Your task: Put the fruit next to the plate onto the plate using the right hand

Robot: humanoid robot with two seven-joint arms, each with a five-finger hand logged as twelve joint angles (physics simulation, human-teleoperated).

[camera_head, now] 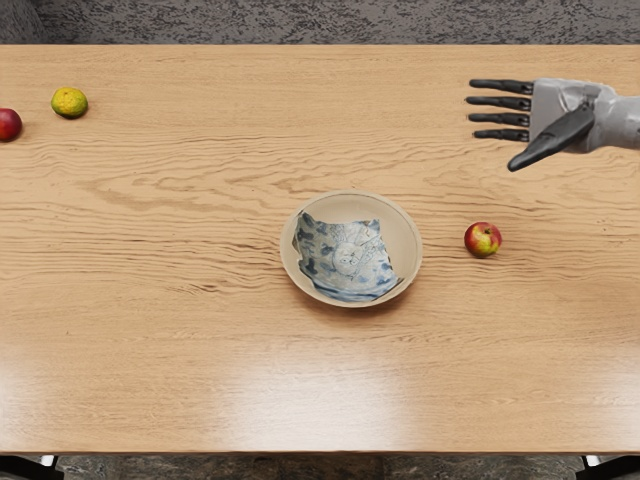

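Lying on the bare wood to the right of the plate, near its rim but not touching it: one apple (483, 239), small, round, red with a yellow-green patch on its upper left side, casting a short shadow on the table.

Plate (400, 235): round, shallow, beige rim, with an irregular blue-and-white patterned centre; sits at the middle of the table and holds nothing.

Right hand (545, 115): dark fingers on a grey palm, entering from the right edge at the far side of the table, well apart from the apple and further back than it. Four fingers are stretched out straight toward the left and lie parallel, the thumb angles down and left; the hand is spread and grips nothing. Bare table lies between the hand and the apple, and between the apple and the plate.

Table (200, 350): light wood, grain running sideways, filling most of the view.

Other fruit, far left, well apart from the plate: one yellow-green citrus (70, 101); one red fruit (8, 124), cut by the left edge.
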